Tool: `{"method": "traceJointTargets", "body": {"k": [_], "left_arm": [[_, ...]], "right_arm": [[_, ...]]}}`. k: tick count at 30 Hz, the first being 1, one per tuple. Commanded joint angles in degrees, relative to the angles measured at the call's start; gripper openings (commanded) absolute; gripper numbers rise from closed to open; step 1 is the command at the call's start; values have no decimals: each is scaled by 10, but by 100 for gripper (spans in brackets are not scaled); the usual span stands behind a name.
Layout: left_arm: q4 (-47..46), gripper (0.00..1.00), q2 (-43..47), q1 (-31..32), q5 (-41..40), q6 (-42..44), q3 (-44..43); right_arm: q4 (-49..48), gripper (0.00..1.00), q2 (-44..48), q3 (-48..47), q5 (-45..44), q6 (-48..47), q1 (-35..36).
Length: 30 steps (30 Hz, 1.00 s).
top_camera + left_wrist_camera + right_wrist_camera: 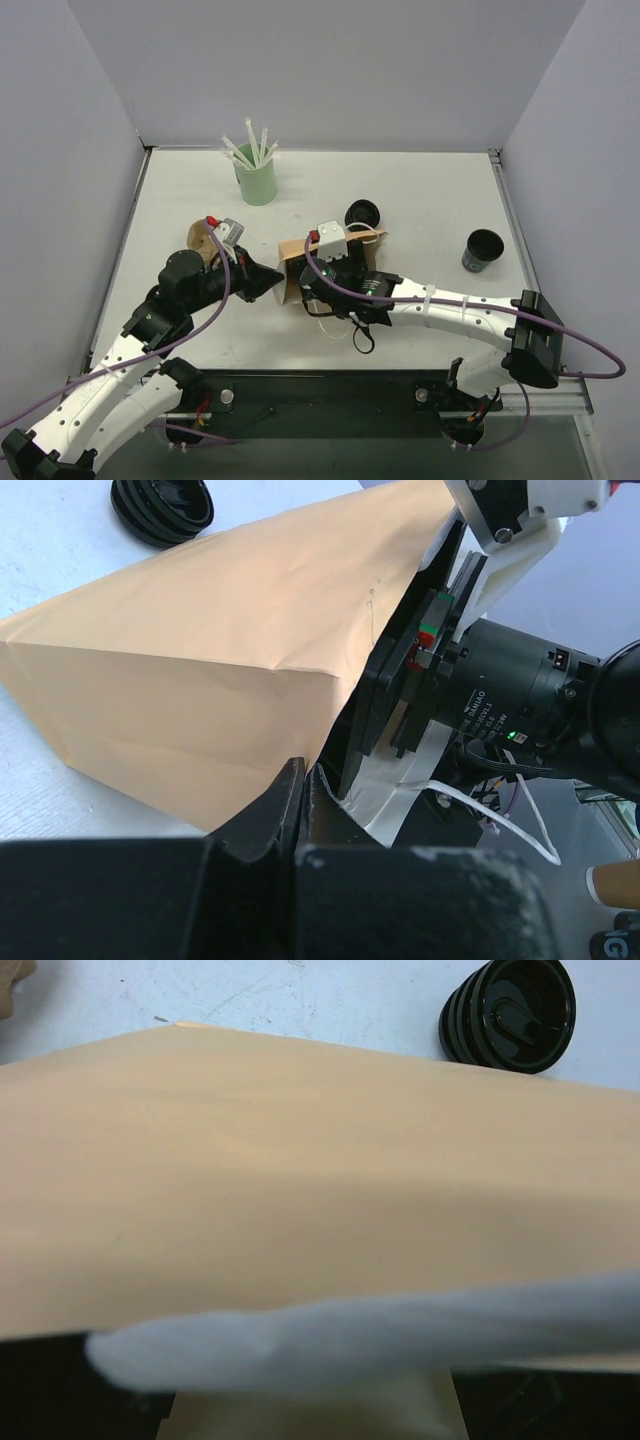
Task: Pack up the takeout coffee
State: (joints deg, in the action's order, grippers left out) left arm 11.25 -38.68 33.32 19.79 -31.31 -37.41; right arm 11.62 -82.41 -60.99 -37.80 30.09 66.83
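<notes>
Takeout coffee cup [484, 250], small, black, tapered, open-topped, stands far right, well apart from both claws. Left gripper [300, 792] pinches smooth, creased brown paper bag [220, 640]; right gripper [392, 695] fully open.

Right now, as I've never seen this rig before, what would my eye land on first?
The brown paper bag standing at mid-table, with the left gripper pinching its edge and the right gripper at its mouth. Next, the open black cup standing alone at the right, its black lid lying just beyond the bag, and the mint-green cup of white straws at the back.
</notes>
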Motion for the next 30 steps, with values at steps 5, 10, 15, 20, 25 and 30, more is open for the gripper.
{"method": "traceJointTargets", "body": {"k": [5, 10, 15, 20, 25, 30], "left_arm": [[-25, 0, 5, 2, 3, -2, -12], [-21, 0, 3, 2, 2, 1, -18], [-16, 0, 3, 2, 1, 7, -21], [-13, 0, 1, 2, 0, 12, -21], [-11, 0, 3, 2, -1, 15, -16], [-11, 0, 4, 2, -2, 16, -14]], "right_arm": [[0, 93, -13, -11, 9, 5, -16], [-18, 69, -10, -5, 12, -13, -18], [-20, 56, -1, -6, 9, -28, -18], [-23, 47, 14, -4, 10, -48, -18], [-24, 40, 36, 3, 19, -64, -18], [-24, 29, 56, 18, 34, -71, -21]]}}
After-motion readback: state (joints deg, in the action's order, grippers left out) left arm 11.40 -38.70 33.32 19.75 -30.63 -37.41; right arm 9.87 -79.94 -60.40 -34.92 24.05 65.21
